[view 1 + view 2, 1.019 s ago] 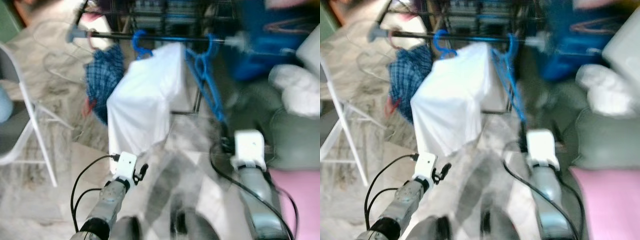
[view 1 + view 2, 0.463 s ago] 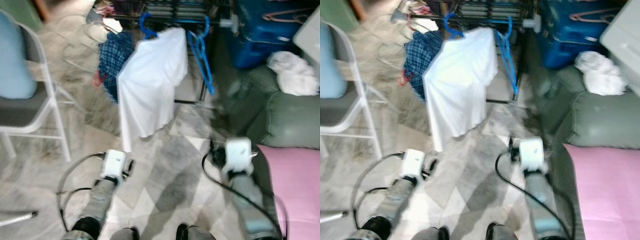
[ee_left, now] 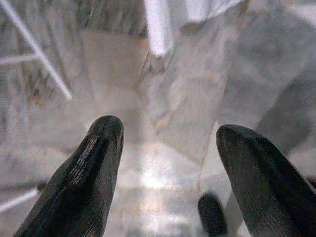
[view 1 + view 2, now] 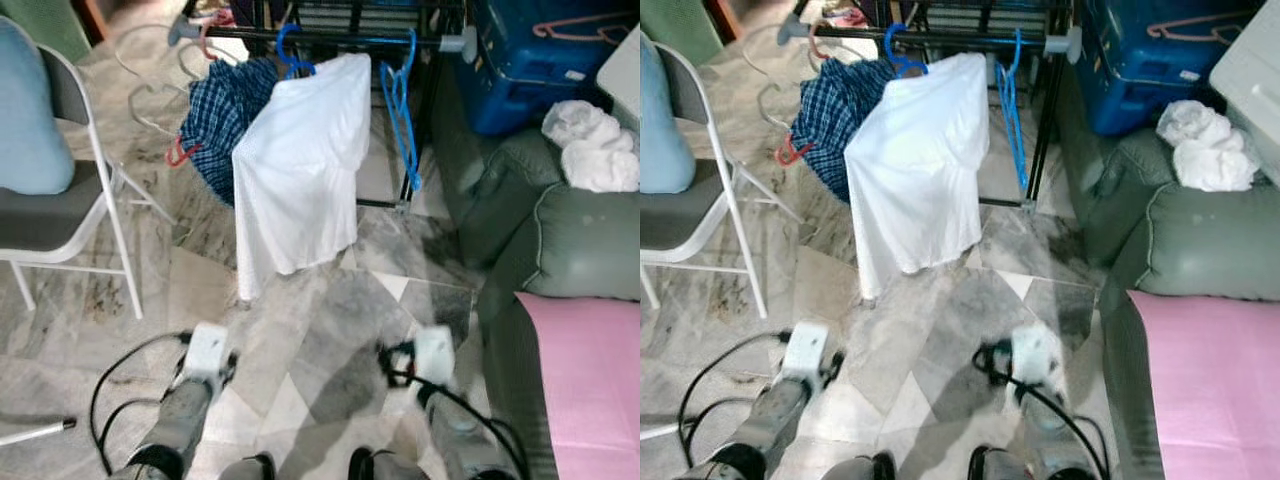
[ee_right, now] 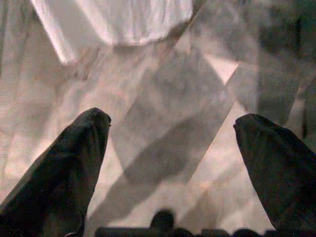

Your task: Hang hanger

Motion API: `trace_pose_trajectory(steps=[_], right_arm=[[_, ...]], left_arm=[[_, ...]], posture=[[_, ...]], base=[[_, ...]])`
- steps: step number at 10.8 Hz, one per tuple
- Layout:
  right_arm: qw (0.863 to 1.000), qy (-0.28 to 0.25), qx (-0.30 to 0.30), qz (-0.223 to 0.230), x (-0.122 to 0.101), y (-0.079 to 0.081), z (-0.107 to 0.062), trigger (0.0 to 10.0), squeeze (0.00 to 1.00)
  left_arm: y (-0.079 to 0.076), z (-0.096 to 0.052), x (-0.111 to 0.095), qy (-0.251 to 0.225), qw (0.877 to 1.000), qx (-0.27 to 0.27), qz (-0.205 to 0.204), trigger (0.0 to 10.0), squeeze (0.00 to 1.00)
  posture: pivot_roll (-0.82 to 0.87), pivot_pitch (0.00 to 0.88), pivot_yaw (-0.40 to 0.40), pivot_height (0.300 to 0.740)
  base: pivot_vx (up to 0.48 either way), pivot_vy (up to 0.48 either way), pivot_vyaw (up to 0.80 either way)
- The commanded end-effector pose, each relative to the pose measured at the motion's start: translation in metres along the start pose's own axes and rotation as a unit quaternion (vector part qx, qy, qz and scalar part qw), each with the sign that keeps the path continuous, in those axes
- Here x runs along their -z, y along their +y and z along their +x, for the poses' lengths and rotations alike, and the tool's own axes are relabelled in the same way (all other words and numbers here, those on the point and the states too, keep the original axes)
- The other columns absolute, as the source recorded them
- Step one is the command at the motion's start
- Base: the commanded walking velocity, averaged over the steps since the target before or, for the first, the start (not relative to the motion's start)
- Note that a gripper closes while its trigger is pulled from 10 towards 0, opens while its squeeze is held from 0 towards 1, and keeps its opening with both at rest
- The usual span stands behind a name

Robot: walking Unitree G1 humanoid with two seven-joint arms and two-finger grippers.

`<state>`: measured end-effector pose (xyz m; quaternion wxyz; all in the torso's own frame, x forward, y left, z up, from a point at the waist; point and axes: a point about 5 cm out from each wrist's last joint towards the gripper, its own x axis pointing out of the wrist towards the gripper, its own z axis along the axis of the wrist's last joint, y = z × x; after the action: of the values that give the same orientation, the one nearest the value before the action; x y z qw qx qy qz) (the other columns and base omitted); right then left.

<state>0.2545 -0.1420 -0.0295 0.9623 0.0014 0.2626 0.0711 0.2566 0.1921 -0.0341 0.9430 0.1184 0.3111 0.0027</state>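
Hanging on the rail [image 4: 330, 38], blue hanger [image 4: 400, 110], white shirt [image 4: 300, 170], left gripper [image 3: 168, 143] and right gripper [image 5: 173, 143] spread empty over floor.

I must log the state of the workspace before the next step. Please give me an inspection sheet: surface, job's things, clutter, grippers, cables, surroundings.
Surface: marble floor, grey and beige tiles, bare in front of the robot.
Job's things: white shirt on a blue hanger on the black rail; an empty blue hanger hangs beside it; checked shirt on a red hanger.
Clutter: white cloth bundle on the green sofa; pink sheet.
Grippers: left gripper open, empty, high over the floor; right gripper open, empty, high over the floor.
Cables: black cables loop along both arms.
Surroundings: folding chair at the robot's left; blue crate.
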Motion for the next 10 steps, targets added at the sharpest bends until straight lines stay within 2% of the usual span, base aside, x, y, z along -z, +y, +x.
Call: trace_pose_trajectory(steps=[1,2,4,7,10], right_arm=[[1.0,0.028,-0.001,0.007,0.011,0.001,-0.002,10.0,0.0],[0.997,0.075,-0.007,0.019,0.025,0.003,-0.004,10.0,0.0],[0.991,0.121,-0.004,0.05,0.039,0.0,-0.008,10.0,0.0],[0.992,0.122,-0.007,0.043,0.04,0.001,-0.008,10.0,0.0],[0.991,0.125,-0.001,0.052,0.041,0.0,-0.008,10.0,0.0]], left_arm=[[0.008,-0.005,0.019,0.039,0.999,-0.018,-0.003,10.0,0.0],[0.019,-0.011,0.038,0.09,0.995,-0.046,-0.022,10.0,0.0],[0.034,-0.021,0.063,0.148,0.987,-0.05,-0.022,10.0,0.0],[0.036,-0.022,0.067,0.156,0.986,-0.049,-0.032,10.0,0.0],[0.035,-0.019,0.061,0.15,0.987,-0.037,-0.031,10.0,0.0]], posture=[[-0.03,0.094,0.011,0.74],[-0.02,0.081,0.011,0.74],[0.0,0.086,0.003,0.74],[0.01,0.103,0.01,0.74],[0.01,0.115,0.019,0.74]], base=[[0.0,0.0,0.0],[0.0,0.0,0.0],[0.0,0.0,0.0],[0.0,0.0,0.0],[0.0,0.0,0.0]])
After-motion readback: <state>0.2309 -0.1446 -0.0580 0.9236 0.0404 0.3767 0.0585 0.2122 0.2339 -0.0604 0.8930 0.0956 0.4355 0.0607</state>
